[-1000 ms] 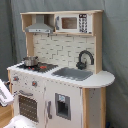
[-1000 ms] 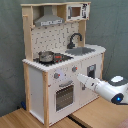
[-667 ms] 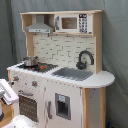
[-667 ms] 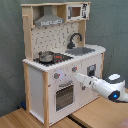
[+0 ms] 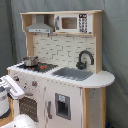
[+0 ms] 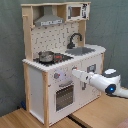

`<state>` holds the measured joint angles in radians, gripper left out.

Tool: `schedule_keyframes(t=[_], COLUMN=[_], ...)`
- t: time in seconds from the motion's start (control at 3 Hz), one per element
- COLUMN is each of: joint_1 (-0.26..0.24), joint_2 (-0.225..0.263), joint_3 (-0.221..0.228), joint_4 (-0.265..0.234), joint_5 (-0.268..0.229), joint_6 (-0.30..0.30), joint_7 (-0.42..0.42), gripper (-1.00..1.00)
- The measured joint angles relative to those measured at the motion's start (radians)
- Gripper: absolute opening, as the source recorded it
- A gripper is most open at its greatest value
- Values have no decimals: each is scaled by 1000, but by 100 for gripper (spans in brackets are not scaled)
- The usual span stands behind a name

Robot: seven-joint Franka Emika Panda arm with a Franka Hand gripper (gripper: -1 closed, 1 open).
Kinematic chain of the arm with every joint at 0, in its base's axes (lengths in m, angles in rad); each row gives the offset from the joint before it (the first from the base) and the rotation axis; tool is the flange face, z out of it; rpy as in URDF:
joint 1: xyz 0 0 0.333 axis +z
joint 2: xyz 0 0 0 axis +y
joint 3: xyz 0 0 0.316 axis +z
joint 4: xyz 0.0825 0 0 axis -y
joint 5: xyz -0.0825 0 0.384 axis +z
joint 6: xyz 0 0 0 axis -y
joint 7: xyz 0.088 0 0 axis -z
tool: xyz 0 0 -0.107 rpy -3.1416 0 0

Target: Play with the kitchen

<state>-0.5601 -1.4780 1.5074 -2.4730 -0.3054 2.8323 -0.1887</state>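
The kitchen (image 5: pixel 60 50) (image 6: pixel 37 82) stands upright, white and light wood, with a grey range hood (image 5: pixel 40 25), a microwave (image 5: pixel 72 22), a black faucet (image 5: pixel 85 57) and a grey sink (image 5: pixel 74 74). A small metal pot (image 6: pixel 46 56) sits on the stovetop. In the second exterior view my gripper (image 6: pixel 75 74) reaches from the right up to the front panel, just right of the knobs (image 6: pixel 56 76) and above the windowed oven door (image 6: pixel 64 95). In the first exterior view the gripper (image 5: pixel 17 91) comes in at the lower left, in front of the stove side.
A grey curtain (image 6: pixel 115 30) hangs behind the kitchen. Wooden boards (image 6: pixel 100 112) lie under it. My white arm (image 6: pixel 107 80) crosses the space in front of the sink cabinet. A rounded white part (image 5: pixel 22 122) shows at the first exterior view's bottom edge.
The arm has stretched further toward the kitchen's front panel, moving left and slightly up in the second exterior view. The kitchen and pot have not moved.
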Motion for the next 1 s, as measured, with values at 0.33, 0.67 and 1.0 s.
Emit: schedule_keyframes(t=[0.33, 0.67, 1.0], joint_1=[10, 19, 17], joint_2=[-2, -6, -6], joint_3=[-16, -28, -30], joint_4=[-57, -107, -142], joint_5=[1, 1, 2], joint_6=[83, 175, 263], joint_7=[5, 36, 82], gripper=[100, 100, 100])
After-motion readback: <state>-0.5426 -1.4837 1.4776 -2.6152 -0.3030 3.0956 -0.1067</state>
